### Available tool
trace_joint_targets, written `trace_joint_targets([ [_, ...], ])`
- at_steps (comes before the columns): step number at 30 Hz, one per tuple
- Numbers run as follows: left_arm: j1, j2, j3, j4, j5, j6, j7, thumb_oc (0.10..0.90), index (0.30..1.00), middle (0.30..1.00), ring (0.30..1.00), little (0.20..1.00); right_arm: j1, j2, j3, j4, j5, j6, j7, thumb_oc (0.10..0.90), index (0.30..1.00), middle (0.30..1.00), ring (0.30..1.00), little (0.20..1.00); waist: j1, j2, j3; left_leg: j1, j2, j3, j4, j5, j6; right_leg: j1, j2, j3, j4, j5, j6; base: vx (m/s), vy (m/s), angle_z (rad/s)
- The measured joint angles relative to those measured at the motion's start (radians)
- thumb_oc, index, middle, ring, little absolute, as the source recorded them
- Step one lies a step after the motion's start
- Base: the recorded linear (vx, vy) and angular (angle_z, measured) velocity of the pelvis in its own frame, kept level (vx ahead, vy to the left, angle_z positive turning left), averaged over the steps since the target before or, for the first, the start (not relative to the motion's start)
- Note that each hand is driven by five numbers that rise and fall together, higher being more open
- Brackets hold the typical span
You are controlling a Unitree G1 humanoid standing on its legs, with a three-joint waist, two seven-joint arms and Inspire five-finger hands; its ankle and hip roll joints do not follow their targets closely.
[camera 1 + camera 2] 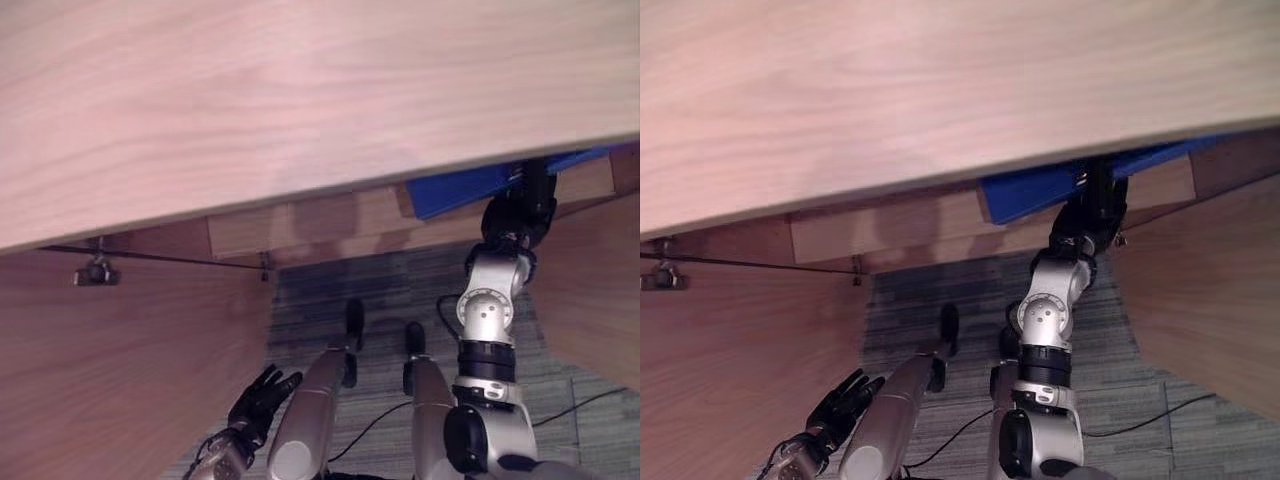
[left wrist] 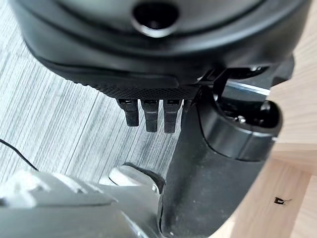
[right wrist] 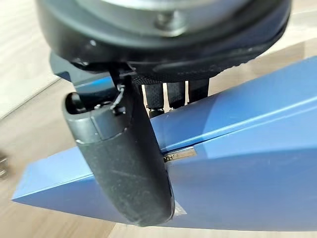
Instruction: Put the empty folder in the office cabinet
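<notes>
One blue folder (image 3: 237,163) pinched in right hand (image 3: 130,163); left hand (image 1: 258,400) hangs slack.

**Clearance: tight under the wood top, open over the carpet**

The upper view is blocked by a broad wooden top (image 1: 300,100). The gap beneath it is taken up by the blue folder (image 1: 1040,190), pinched by the right hand (image 3: 129,163). Side panels (image 1: 120,370) wall both flanks. Open passage is left over the grey carpet (image 1: 400,290), where the left hand (image 1: 258,400) hangs with fingers relaxed.
</notes>
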Motion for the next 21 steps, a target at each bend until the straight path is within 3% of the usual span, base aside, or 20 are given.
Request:
trace_joint_targets([
  [13, -0.001, 0.009, -0.013, 0.019, 0.001, -0.005, 0.026, 0.800, 0.900, 0.900, 0.900, 0.900, -0.099, -0.064, 0.023, -0.003, -0.037, -0.021, -0.063, 0.400, 0.300, 0.300, 0.300, 0.300, -0.006, 0.000, 0.000, -0.135, 0.026, 0.015, 0.138, -0.046, 0.007, -0.125, 0.020, 0.007, 0.100, -0.019, -0.013, -0.01, -0.022, -0.04],
  [16, -0.001, 0.009, -0.016, 0.022, 0.001, -0.007, 0.032, 0.800, 0.900, 0.900, 0.900, 0.900, -0.116, -0.144, 0.076, 0.016, -0.038, -0.027, -0.073, 0.400, 0.300, 0.300, 0.300, 0.300, 0.008, 0.000, 0.000, -0.147, 0.026, 0.014, 0.146, -0.052, 0.001, -0.135, 0.020, 0.006, 0.105, -0.020, -0.013, 0.01, 0.001, -0.01],
  [21, 0.003, 0.009, -0.016, 0.033, 0.001, -0.007, 0.043, 0.800, 0.900, 0.900, 0.900, 0.900, -0.151, -0.181, 0.122, 0.025, -0.046, -0.028, -0.072, 0.400, 0.300, 0.300, 0.300, 0.300, 0.008, 0.000, 0.000, -0.155, 0.027, 0.014, 0.162, -0.056, 0.013, -0.136, 0.018, 0.005, 0.107, -0.026, -0.016, 0.04, -0.002, -0.01],
])
